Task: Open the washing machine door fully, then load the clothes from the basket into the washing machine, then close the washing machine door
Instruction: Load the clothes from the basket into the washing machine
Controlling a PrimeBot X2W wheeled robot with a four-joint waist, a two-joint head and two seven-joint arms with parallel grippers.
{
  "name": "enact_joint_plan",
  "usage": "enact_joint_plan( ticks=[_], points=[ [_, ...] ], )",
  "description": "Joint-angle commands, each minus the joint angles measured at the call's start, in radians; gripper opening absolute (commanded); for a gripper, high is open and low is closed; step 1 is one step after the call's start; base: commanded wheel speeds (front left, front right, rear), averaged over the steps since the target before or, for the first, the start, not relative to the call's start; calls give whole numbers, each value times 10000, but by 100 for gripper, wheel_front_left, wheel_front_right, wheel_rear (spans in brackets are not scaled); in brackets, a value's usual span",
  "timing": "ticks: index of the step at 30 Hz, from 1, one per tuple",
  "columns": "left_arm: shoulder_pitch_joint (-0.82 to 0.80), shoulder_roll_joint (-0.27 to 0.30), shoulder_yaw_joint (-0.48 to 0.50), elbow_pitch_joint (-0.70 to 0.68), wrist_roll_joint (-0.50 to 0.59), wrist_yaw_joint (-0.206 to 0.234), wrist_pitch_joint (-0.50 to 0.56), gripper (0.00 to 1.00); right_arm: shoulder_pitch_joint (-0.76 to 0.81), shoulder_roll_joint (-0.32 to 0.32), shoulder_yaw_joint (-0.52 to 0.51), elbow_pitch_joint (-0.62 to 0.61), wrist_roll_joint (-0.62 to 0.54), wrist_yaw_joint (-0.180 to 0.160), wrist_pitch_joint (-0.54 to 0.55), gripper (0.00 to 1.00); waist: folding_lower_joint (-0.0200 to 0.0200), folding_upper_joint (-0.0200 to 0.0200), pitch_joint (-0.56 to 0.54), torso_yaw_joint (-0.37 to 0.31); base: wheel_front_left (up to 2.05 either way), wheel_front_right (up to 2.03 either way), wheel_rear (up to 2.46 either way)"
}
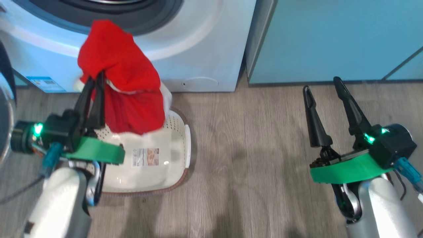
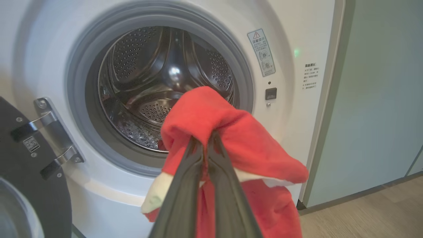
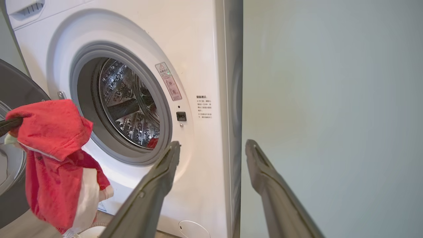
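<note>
Left wrist view, centre: left gripper [image 2: 203, 140] pinches the clothes [image 2: 238, 132] before the open washing machine [image 2: 297, 39]. Head view, lower right: right gripper [image 1: 322, 84] hangs empty, fingers spread.

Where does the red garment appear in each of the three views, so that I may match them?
Head view: the clothes hang upper left, pinched by the left gripper, overlapping the basket.
Left wrist view: the clothes, lower centre.
Right wrist view: the clothes, left edge.
Shared landmark: the grey drum gasket of the washing machine.
</note>
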Motion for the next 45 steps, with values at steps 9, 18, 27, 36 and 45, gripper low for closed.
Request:
enact_joint_plan(
  ticks=[9,18,27,36,45],
  points=[
    [1125,-816,913,-1058,438,-670,-97,0,463,-8,8,-258,96,0,61,100,1,-1,-845,61,0,0,0],
    [1688,-1614,1621,-1184,732,-1286,-97,0,623,-8,12,-273,152,0,42,100,1,-1,-987,46,0,0,0],
    [1815,-2070,2076,-1096,1029,-1765,-97,0,616,-8,33,-223,224,0,-7,100,1,-1,-993,11,0,0,0],
    [1730,-2277,2356,-888,1182,-2105,-97,0,553,-8,65,-191,220,0,-40,100,1,-1,-852,-57,0,0,0],
    [1202,-2294,2928,-1017,1350,-2273,-97,0,351,-8,116,-351,200,0,-56,100,1,-1,71,-470,0,0,0]
  ],
)
